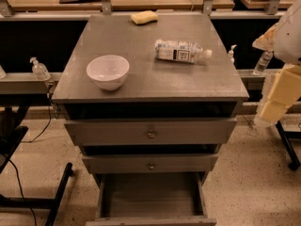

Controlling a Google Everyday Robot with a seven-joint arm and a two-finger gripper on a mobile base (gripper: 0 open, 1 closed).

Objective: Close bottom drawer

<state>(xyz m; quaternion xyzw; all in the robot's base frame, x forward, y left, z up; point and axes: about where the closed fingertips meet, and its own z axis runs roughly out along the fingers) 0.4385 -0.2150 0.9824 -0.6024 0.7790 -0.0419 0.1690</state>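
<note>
The bottom drawer (150,197) stands pulled out at 6 o'clock. On the counter (141,41) rest a white bowl (107,71) and a bottle (181,51) lying down. The hand (270,111) hangs at 3 o'clock.

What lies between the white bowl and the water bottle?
Bare cabinet top, in the camera view, from bowl to bottle. The end effector hangs right of it.

arm (288,32) at far right edge, white upper segment partly cut off, cream gripper (272,109) below it, angled down-left, in air
</note>
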